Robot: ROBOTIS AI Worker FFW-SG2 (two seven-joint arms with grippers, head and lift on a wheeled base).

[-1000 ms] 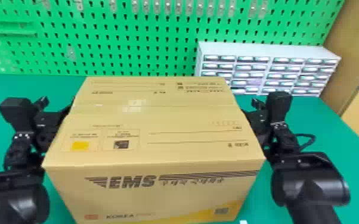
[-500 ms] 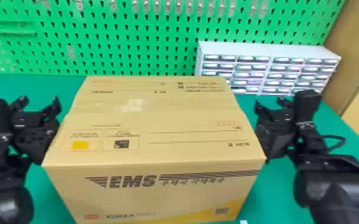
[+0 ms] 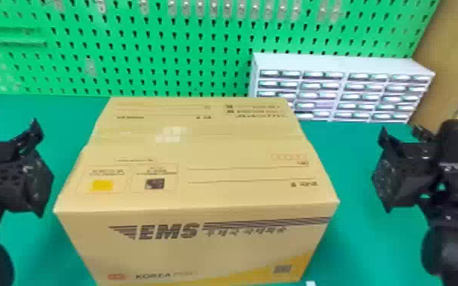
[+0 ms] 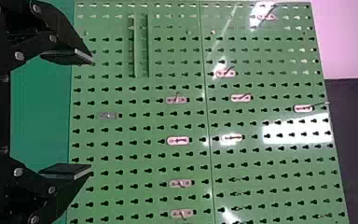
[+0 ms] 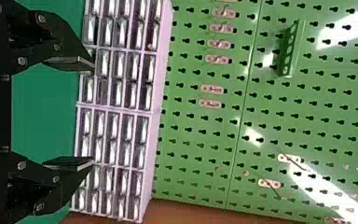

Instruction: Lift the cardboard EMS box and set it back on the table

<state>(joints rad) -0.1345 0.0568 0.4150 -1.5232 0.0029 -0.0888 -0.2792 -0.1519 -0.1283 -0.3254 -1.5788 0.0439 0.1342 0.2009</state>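
Box (image 3: pixel 197 251) sits on table (image 3: pixel 357 243) between our left gripper (image 4: pixel 91 114) and right gripper (image 5: pixel 93 113), touching neither; both jaws wide, empty; we judge lift and set-down done, nothing left for us except perhaps parking

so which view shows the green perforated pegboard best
Left wrist view: it shows a broad stretch of the green pegboard nearly square on. Head view shows a lower part behind the tan cardboard EMS box; right wrist view shows it tilted, beside the white drawer cabinet.
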